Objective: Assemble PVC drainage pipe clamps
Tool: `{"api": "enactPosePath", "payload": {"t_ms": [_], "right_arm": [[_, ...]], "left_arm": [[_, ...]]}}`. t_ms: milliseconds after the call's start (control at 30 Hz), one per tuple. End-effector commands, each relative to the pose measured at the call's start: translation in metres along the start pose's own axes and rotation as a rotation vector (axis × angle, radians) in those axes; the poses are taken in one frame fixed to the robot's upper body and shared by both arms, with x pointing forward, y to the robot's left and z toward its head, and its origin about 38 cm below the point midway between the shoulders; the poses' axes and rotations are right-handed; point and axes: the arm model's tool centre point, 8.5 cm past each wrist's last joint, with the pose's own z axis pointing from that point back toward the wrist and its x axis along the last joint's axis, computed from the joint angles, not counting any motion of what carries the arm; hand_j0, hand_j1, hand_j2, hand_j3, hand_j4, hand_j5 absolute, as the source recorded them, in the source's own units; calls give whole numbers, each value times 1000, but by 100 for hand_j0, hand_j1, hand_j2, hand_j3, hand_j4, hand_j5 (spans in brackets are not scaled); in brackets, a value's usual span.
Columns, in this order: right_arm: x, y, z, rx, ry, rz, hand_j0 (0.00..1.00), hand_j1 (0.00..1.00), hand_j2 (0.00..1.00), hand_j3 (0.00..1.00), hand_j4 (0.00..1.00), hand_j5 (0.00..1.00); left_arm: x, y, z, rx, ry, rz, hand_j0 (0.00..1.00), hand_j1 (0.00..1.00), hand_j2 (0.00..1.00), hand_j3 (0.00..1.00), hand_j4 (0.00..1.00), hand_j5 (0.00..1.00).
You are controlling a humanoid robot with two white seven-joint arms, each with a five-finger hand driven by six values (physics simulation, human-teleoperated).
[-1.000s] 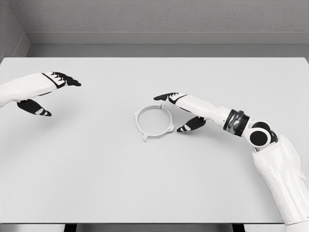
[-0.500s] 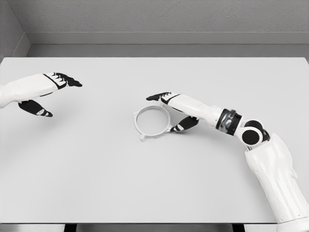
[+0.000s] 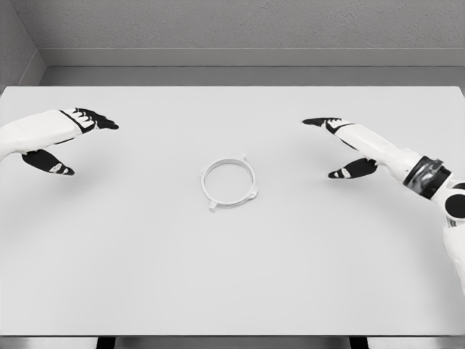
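The pipe clamp (image 3: 229, 184) lay flat near the middle of the table (image 3: 232, 283), a thin pale ring with small lugs jutting from its rim at the upper right, right and lower left. We judged it light and fairly stiff, a slender plastic hoop that could skate across the smooth tabletop if nudged from one side, and whose thin wall might flex under a hard squeeze. The lugs looked to us like the safest places to take hold, or else a pinch across the band with a fingertip inside the ring and the thumb outside. Our right hand (image 3: 341, 145) hovered well apart from it on the right, fingers extended and spread from the thumb, holding nothing. Our left hand (image 3: 62, 138) hung near the left edge, likewise spread and empty, farther from the ring. Nothing else showed on the tabletop around the clamp, so we saw free room to approach from any side, and the table's edges were all well away from the ring.
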Motion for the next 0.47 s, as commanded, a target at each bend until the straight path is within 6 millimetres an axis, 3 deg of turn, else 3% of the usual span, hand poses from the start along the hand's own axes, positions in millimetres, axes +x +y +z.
{"api": "enactPosePath", "payload": {"t_ms": [0,100,433], "right_arm": [[-15,-37,36,-72,48,14,100,100,100,100,100,100],[-21,-35,48,-62,74,15,100,100,100,100,100,100],[-21,-34,47,-58,71,13,100,100,100,100,100,100]], "left_arm": [[-2,2,4,1,8,1,100,100,100,100,100,100],[-3,3,7,-2,14,-3,100,100,100,100,100,100],[-3,11,11,15,17,-17,100,100,100,100,100,100]]}}
